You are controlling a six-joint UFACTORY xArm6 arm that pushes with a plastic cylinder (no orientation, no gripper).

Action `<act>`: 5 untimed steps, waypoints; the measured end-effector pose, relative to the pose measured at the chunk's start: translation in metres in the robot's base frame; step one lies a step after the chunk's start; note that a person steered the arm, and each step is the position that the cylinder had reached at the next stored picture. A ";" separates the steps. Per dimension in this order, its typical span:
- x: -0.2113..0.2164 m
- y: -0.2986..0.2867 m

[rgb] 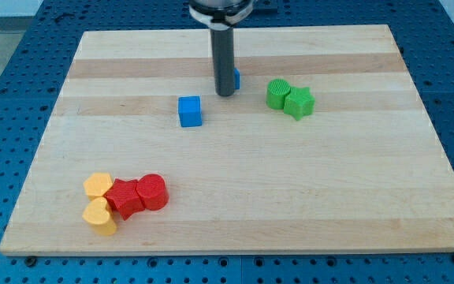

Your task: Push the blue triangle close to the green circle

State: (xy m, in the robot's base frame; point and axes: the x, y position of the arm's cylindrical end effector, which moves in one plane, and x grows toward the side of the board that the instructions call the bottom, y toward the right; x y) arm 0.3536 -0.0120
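Just right of my tip: blue triangle, half hidden. Farther right: green circle, touching green star. Left: blue cube. End effector a bare rod, grasping nothing.

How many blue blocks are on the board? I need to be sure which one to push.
2: a blue cube at centre, and a blue block mostly hidden behind the rod, just right of my tip.

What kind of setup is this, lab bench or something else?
Likely a robotics lab test bench: a wooden board lies on a blue perforated table, with small coloured blocks such as the blue cube. My tip stands just left of a mostly hidden blue block.
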 end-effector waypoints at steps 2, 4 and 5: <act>0.026 -0.036; 0.003 -0.070; -0.024 -0.069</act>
State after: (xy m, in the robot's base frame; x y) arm 0.3300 -0.0809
